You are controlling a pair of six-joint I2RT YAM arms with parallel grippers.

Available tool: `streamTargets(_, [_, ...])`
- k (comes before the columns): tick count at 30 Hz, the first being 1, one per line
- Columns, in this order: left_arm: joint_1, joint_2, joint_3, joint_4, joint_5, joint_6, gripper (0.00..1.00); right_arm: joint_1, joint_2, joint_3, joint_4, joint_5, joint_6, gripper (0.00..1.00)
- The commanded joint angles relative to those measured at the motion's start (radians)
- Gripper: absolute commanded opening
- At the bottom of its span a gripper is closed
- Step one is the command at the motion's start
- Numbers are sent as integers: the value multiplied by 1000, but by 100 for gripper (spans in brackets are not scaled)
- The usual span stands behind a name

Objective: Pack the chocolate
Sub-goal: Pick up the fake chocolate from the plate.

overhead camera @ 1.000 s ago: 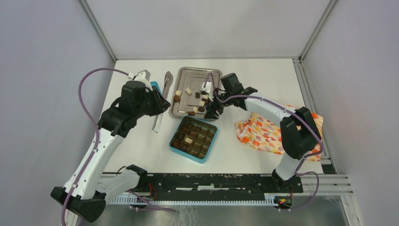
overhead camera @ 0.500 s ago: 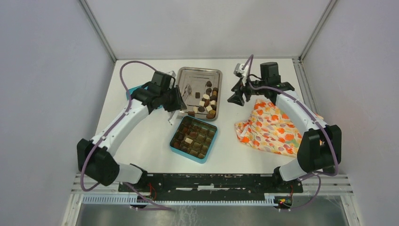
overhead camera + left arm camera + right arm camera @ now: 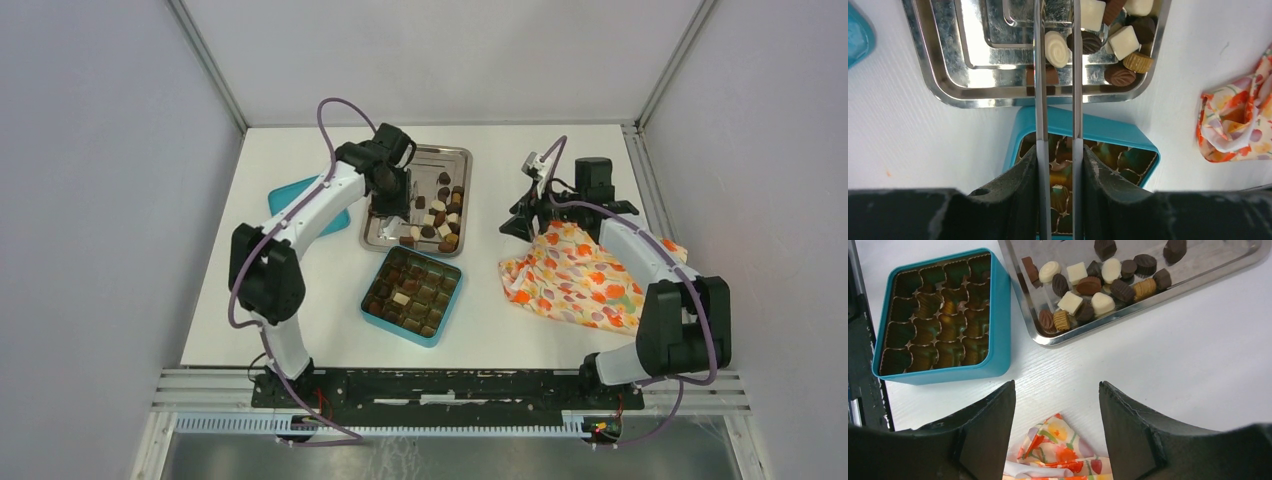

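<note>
Several chocolate pieces, dark brown, mid-brown and cream, lie bunched at the right side of the steel tray. They also show in the right wrist view. My left gripper is shut on metal tongs over the tray's near edge. The tong blades straddle a cream swirl piece without closing on it. The teal compartmented box sits just below the tray, with a cream piece in one cell in the top view. My right gripper is open and empty above a corner of the orange floral cloth.
A teal lid lies flat left of the tray, beside the left arm. The floral cloth is crumpled at the right of the table under the right arm. The box and tray nearly touch.
My left arm moved from the tray's left edge onto the tray with the tongs. My right arm left the tray and moved right, over the cloth. The chocolates are now bunched right.
</note>
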Motion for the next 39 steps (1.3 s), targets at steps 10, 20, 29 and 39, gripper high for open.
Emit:
streamTargets(10, [-27, 193, 274, -140, -78, 104, 42, -42, -26, -10, 115, -79, 79, 67])
streamTargets(20, [-39, 219, 297, -164, -115, 108, 45, -42, -32, -21, 118, -83, 82, 68])
streamTargets(29, [-58, 255, 329, -165, -103, 107, 46, -42, -32, -24, 124, -89, 87, 68])
streamTargets(39, [-62, 287, 355, -183, -137, 102, 46, -44, -33, -29, 126, -91, 87, 68])
